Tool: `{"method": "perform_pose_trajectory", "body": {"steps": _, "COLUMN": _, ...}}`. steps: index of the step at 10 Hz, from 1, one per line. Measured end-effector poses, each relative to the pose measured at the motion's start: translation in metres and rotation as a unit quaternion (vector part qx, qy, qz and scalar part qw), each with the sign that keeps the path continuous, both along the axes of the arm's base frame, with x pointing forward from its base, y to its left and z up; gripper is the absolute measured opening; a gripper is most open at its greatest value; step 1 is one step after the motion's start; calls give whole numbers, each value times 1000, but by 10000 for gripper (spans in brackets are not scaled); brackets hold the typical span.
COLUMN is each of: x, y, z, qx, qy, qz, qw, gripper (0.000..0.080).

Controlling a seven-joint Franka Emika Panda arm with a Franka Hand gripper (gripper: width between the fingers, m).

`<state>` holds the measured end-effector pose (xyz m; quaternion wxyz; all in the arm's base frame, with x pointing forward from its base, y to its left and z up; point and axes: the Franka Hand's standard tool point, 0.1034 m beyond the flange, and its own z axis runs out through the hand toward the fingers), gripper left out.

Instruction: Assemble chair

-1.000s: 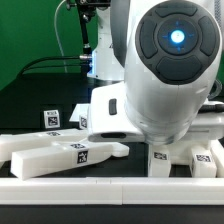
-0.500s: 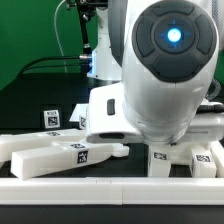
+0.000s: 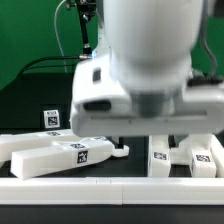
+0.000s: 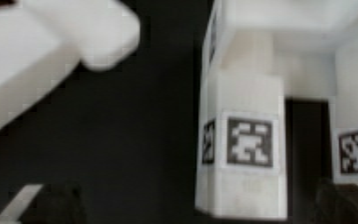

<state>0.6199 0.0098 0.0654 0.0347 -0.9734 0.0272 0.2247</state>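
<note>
Loose white chair parts with black-and-white tags lie on the dark table. A long tapered leg lies at the exterior view's left, with a second leg behind it. A small block stands further back. Two short blocks stand at the exterior view's right. My gripper hangs blurred above these blocks; its fingers are not clear. The wrist view shows a tagged leg straight below, another tagged part beside it and a white piece apart from them.
A white rail runs along the table's front edge. A green wall and black cables stand behind the arm. The arm's large white body hides the middle of the table.
The arm has moved: the round joint with the blue light has left the view and the white hand now shows blurred over the right blocks. The parts have not moved.
</note>
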Motion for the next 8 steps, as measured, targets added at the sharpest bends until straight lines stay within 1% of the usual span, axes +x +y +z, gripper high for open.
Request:
{"method": "perform_pose_trajectory", "body": {"steps": 1, "x": -3, "y": -2, "z": 7, "qx": -5, "qy": -34, "qz": -8, "qw": 999, "gripper": 649}}
{"method": "perform_pose_trajectory", "body": {"steps": 2, "x": -4, "y": 3, "z": 13, "qx": -7, "qy": -55, "qz": -8, "qw": 998, "gripper": 649}}
{"method": "perform_pose_trajectory", "body": {"steps": 3, "x": 4, "y": 2, "z": 9, "qx": -11, "qy": -93, "qz": -10, "qw": 996, "gripper": 649}}
{"method": "perform_pose_trajectory", "body": {"steps": 4, "x": 8, "y": 0, "z": 9, "qx": -16, "qy": -134, "qz": -12, "qw": 991, "gripper": 649}}
{"method": "perform_pose_trajectory", "body": {"steps": 5, "x": 5, "y": 0, "z": 9, "qx": -18, "qy": -150, "qz": -13, "qw": 988, "gripper": 649}}
{"method": "perform_pose_trajectory", "body": {"steps": 6, "x": 13, "y": -3, "z": 10, "qx": -22, "qy": -192, "qz": -21, "qw": 981, "gripper": 649}}
{"method": "perform_pose_trajectory", "body": {"steps": 7, "x": 13, "y": -21, "z": 12, "qx": -21, "qy": -224, "qz": -67, "qw": 972, "gripper": 649}}
{"method": "perform_pose_trajectory", "body": {"steps": 8, "x": 4, "y": -42, "z": 12, "qx": -17, "qy": -221, "qz": -113, "qw": 969, "gripper": 649}}
